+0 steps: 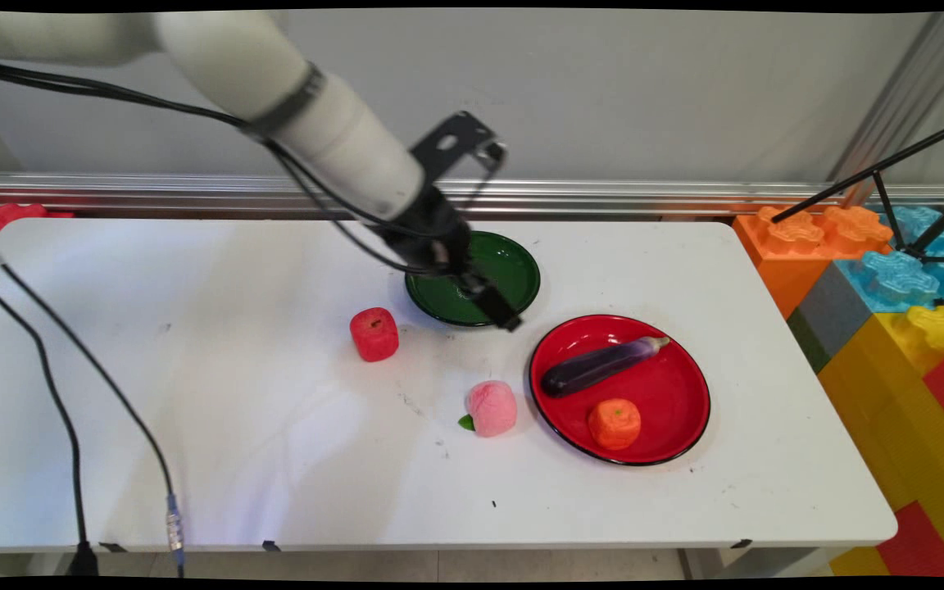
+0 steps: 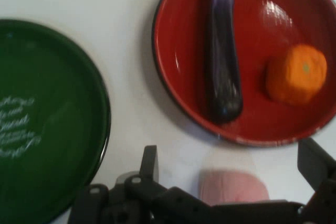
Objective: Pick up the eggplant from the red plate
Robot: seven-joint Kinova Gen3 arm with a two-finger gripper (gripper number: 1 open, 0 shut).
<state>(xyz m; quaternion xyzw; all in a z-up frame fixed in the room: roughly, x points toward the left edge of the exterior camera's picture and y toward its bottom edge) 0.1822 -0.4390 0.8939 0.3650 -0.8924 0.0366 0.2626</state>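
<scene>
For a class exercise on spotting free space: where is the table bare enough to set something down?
Bare: the table left of the red apple, and the near strip below the peach. Crowded: between green plate, red plate and gripper.

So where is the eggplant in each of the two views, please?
Main view: the eggplant lies at right of centre, slanted across the upper half of the red plate.
Hand view: the eggplant is at top centre, nearly upright in the picture, on the left part of the red plate.
Shared landmark: the orange fruit beside it on the same plate.
</scene>
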